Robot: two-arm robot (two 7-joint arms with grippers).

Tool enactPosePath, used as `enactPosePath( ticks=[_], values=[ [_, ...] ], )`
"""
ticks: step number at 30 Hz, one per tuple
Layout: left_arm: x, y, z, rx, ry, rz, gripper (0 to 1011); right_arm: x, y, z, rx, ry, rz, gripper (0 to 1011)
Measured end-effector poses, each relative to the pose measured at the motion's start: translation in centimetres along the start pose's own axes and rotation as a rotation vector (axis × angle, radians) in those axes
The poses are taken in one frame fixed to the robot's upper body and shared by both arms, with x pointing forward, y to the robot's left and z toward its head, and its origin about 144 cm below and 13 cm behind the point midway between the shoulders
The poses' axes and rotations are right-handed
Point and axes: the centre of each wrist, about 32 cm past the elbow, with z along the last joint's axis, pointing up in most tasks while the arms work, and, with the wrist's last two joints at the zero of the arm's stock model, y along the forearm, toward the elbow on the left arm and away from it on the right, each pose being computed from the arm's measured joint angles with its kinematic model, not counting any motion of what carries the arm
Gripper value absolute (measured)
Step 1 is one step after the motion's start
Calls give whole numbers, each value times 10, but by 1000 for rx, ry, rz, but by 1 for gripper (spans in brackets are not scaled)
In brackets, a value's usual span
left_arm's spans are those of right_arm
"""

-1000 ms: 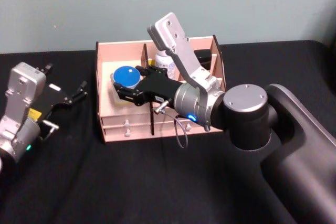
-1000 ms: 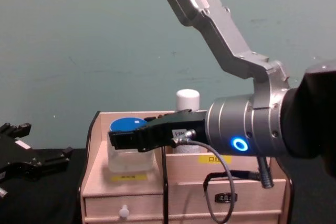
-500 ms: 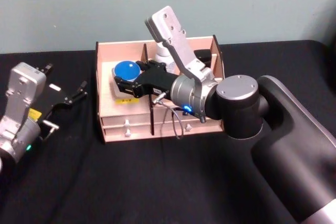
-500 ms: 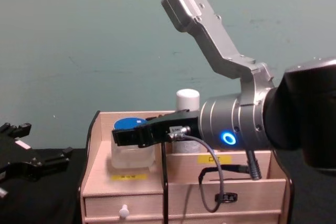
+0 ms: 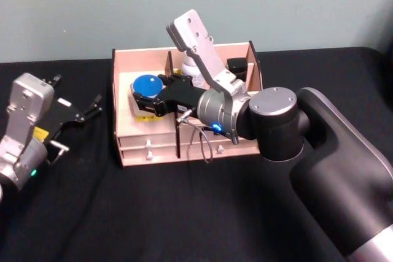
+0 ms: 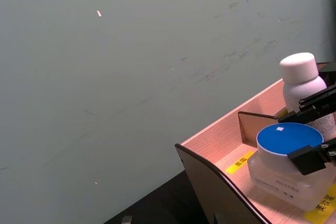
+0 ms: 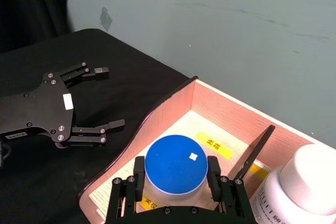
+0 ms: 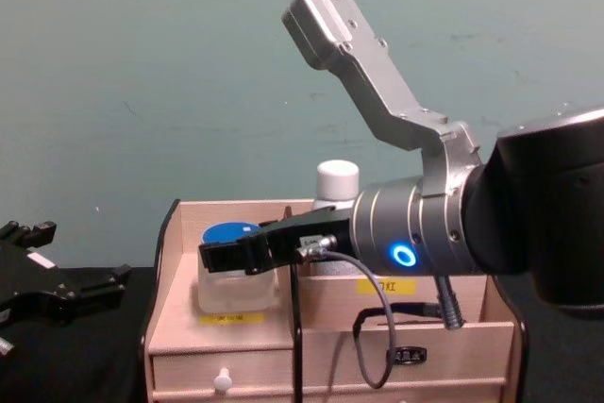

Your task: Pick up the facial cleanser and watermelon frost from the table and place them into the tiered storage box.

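The facial cleanser (image 5: 147, 83), a clear jar with a blue lid (image 7: 176, 167), rests in the upper left compartment of the tiered storage box (image 5: 142, 54). My right gripper (image 5: 149, 92) reaches in from the right and is shut on the jar, one finger (image 7: 139, 170) at each side. The watermelon frost (image 5: 190, 67), a white bottle with a white cap (image 8: 337, 180), stands upright in the neighbouring compartment behind the right wrist. My left gripper (image 5: 77, 91) is held open above the black table to the left of the box, holding nothing.
The box (image 8: 170, 266) has a thin dark divider (image 7: 255, 150) between jar and bottle, yellow labels (image 8: 230, 317) and small white-knobbed drawers (image 5: 148, 146) at the front. A small black item (image 5: 237, 64) sits in the rear right compartment. A green wall stands close behind.
My right gripper has shifted the blue-lidded jar a little within the left compartment, where it now rests on the shelf. The left arm has not moved.
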Motion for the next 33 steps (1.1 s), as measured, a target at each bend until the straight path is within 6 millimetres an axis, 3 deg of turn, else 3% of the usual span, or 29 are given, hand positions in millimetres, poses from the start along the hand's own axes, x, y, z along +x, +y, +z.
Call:
enactPosePath(
  ticks=[14,25,33],
  values=[
    [0,0,0,0,0,0,1010,0,0,0,-2,-1,0,717],
    [0,0,0,0,0,0,1010,0,0,0,-2,0,0,996],
    [0,0,0,0,0,0,1010,1,-14,2,93,-40,-2,1002]
  ],
)
